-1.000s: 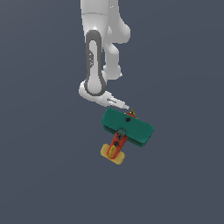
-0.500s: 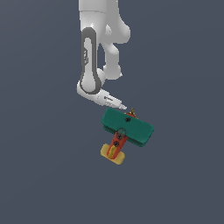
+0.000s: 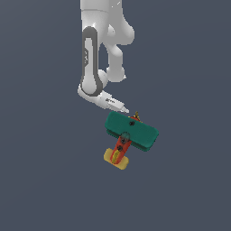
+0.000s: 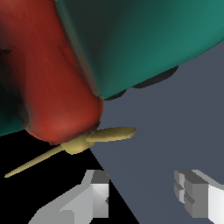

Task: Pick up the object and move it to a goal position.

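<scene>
Wrist view shows the hand spread and empty just short of the tan propeller of the small teal-winged, red-bodied toy airplane lying on the grey floor; it looks light, rigid and smooth, so the stout red fuselage seems a safer hold than the thin propeller.

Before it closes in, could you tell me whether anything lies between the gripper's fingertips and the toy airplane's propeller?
Nothing: in the wrist view only bare grey floor separates the open gripper from the tan propeller on the toy airplane.
</scene>
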